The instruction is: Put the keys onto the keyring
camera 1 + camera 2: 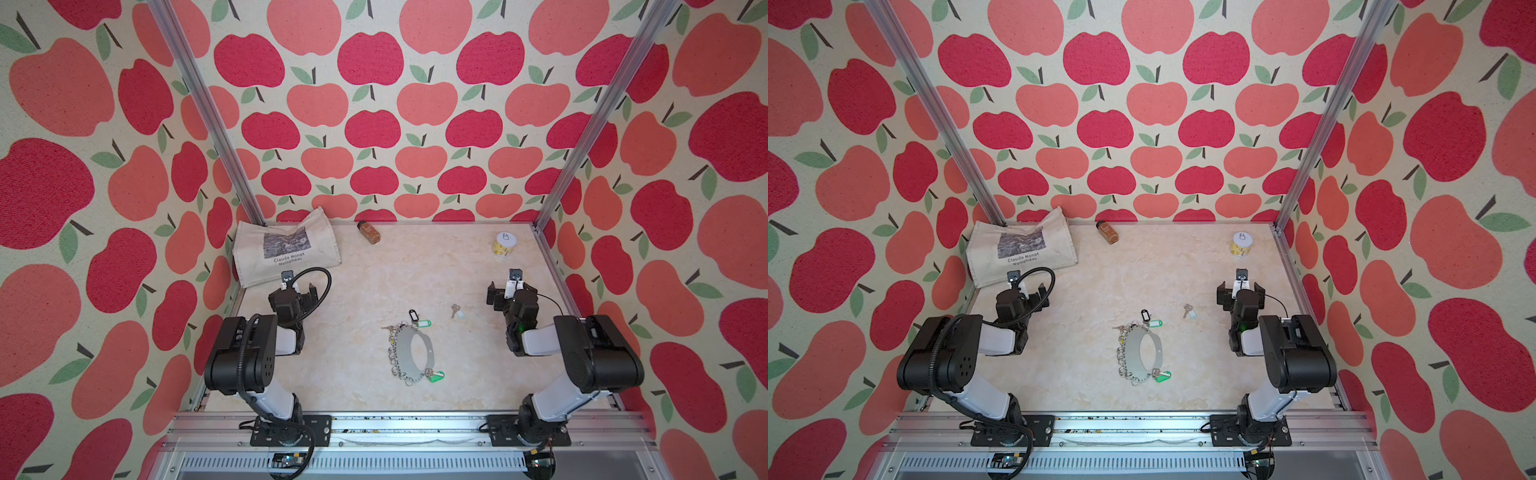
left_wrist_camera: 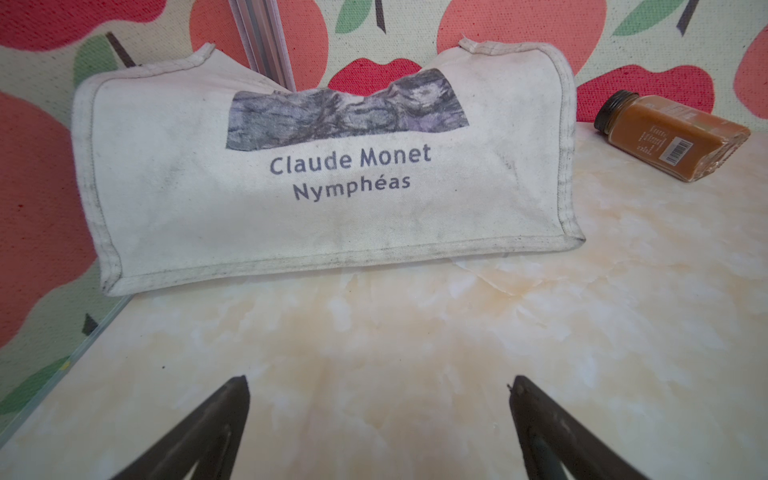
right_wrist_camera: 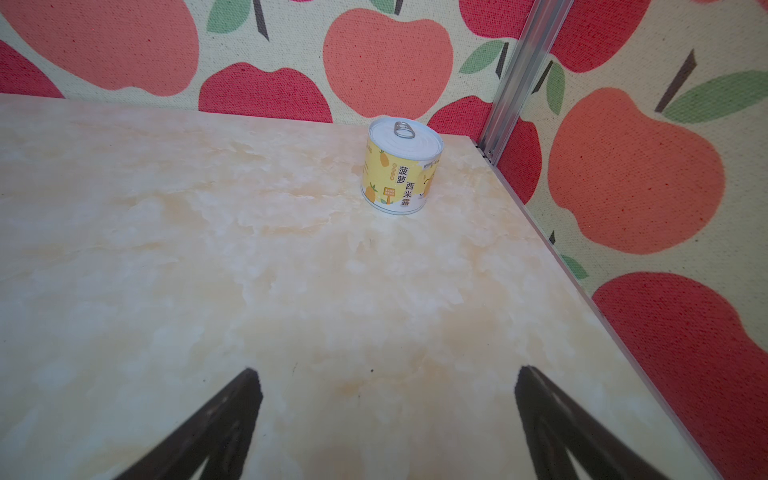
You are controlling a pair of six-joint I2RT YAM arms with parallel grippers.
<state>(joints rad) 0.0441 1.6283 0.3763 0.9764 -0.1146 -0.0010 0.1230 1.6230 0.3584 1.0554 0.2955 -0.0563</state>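
L claw (image 2: 379, 379) wide, R claw (image 3: 388, 369) wide, keys (image 1: 456, 311) tiny, blurry, apart from keyring (image 1: 405, 357)

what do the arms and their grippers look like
Both have blocky black joints and pale grey-white links. The left arm carries a ribbed black conduit looping near its wrist; the right arm a thin black cable. The left gripper and right gripper have dark tapering fingers.
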